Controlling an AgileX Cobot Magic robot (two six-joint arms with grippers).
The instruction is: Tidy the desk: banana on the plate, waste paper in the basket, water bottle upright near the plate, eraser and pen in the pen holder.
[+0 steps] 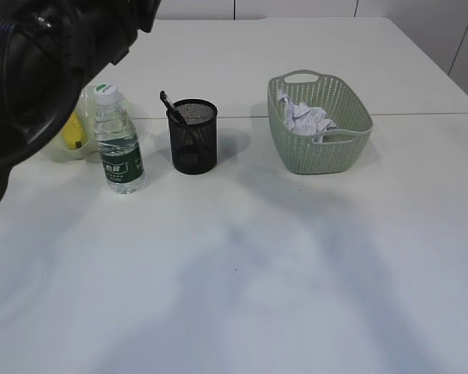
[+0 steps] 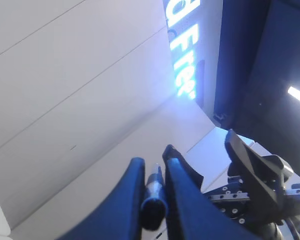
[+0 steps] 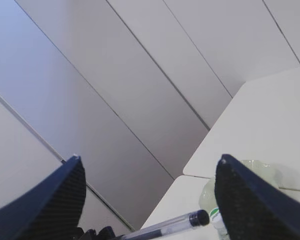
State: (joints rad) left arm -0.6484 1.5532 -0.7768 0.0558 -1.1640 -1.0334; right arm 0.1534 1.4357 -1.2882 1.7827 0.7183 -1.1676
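On the white desk (image 1: 312, 257), the water bottle (image 1: 118, 144) stood upright, with the plate (image 1: 56, 149) just beside it at ten o'clock holding the banana (image 1: 74, 134). The pen holder (image 1: 193, 137) sat at three o'clock from the bottle, a pen (image 1: 170, 104) poking out. Farther toward three o'clock, the basket (image 1: 321, 128) held the waste paper (image 1: 306, 118). The left gripper (image 2: 154, 167) was raised, its jaws narrow and pinching a dark slim cylinder (image 2: 152, 202). The right gripper (image 3: 149, 160) gaped wide, empty, with a clear pen (image 3: 172, 227) seen below it.
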